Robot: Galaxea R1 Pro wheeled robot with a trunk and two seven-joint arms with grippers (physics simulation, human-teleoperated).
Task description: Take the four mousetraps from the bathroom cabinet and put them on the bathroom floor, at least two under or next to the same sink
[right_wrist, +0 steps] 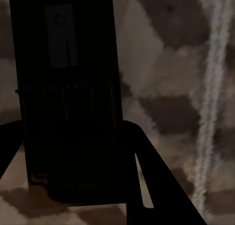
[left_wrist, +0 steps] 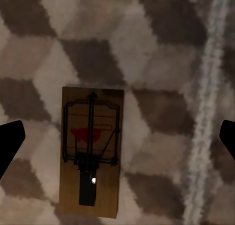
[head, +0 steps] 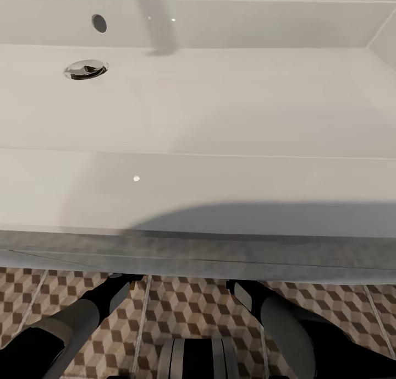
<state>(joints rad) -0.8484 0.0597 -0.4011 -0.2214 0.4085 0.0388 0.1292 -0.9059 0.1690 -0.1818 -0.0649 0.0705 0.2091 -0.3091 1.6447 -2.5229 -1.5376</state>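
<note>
A mousetrap (left_wrist: 91,151) is seen lying flat on the bathroom floor (left_wrist: 161,53), between the spread fingers (left_wrist: 10,144) of the left gripper (left_wrist: 117,144) and nearer one finger than the other; a grout line (left_wrist: 208,97) runs beside the far finger. A second mousetrap (right_wrist: 66,92) is held between the fingers (right_wrist: 147,181) of the right gripper (right_wrist: 73,171), above the floor. The bathroom sink (head: 220,104) is placed over both arms.
</note>
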